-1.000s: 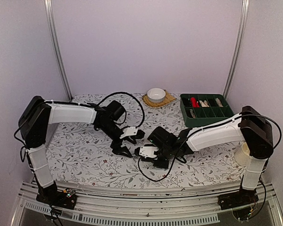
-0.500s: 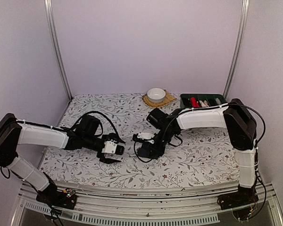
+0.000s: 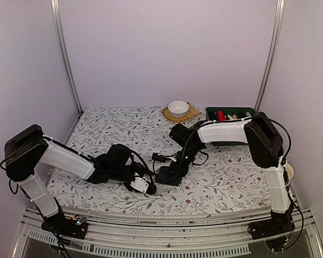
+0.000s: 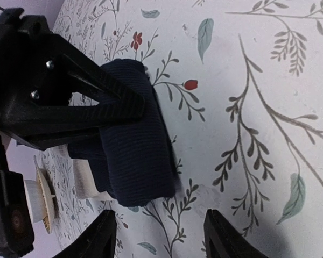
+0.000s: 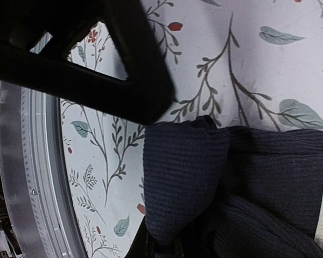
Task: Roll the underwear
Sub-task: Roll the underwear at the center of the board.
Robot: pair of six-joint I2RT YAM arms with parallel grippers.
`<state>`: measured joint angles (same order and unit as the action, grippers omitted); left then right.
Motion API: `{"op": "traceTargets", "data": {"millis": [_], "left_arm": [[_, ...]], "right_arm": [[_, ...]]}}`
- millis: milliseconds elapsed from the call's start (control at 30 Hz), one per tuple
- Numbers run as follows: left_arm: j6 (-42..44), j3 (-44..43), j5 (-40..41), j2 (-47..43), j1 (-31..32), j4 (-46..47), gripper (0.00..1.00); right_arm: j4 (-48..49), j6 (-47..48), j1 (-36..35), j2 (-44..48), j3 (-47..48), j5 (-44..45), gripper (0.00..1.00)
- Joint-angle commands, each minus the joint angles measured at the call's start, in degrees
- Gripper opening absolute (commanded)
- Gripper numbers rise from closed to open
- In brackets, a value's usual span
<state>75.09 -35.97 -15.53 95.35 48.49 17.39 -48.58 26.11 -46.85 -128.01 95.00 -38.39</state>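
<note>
One dark ribbed underwear (image 4: 134, 156) lies bunched on the flowered table (image 3: 113, 123), and a pale band shows at its edge. In the right wrist view the underwear (image 5: 183, 177) has a folded lobe. My right gripper (image 5: 161, 250) is shut on its lower edge. From above, the right gripper (image 3: 168, 173) points down at the table's middle. My left gripper (image 4: 161, 239) is open with nothing between its fingertips, which stand just short of the cloth's near end. In the top view, the left gripper (image 3: 148, 187) lies low to the left of the cloth.
A white bowl (image 3: 178, 107) on a woven mat stands at the back centre. A green compartment tray (image 3: 231, 114) sits behind the right arm. A pale cup (image 3: 288, 171) is at the right edge. The metal front rail (image 5: 21, 161) runs close to the cloth.
The left arm has dropped low and brought its gripper to the near left of the cloth, jaws narrower than before. The right arm has folded in over the cloth and still holds it.
</note>
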Motion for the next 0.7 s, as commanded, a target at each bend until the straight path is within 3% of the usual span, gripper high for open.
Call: {"op": "traceTargets", "data": {"millis": [0, 467, 667], "left_arm": [[1.5, -2.0, 4.9, 3.0, 2.0, 4.8, 0.58], [-1.7, -2.5, 8.0, 6.0, 6.5, 5.9, 0.51], [-2.9, -4.4, 11.9, 9.7, 6.7, 6.1, 0.3]], "right_arm": [[-3.5, 2.0, -0.4, -1.8, -0.3, -5.2, 0.05], [-3.0, 1.0, -0.3, -2.7, -0.1, -4.3, 0.05], [-3.2, 1.1, -0.4, -2.8, -0.1, -4.1, 0.05]]}}
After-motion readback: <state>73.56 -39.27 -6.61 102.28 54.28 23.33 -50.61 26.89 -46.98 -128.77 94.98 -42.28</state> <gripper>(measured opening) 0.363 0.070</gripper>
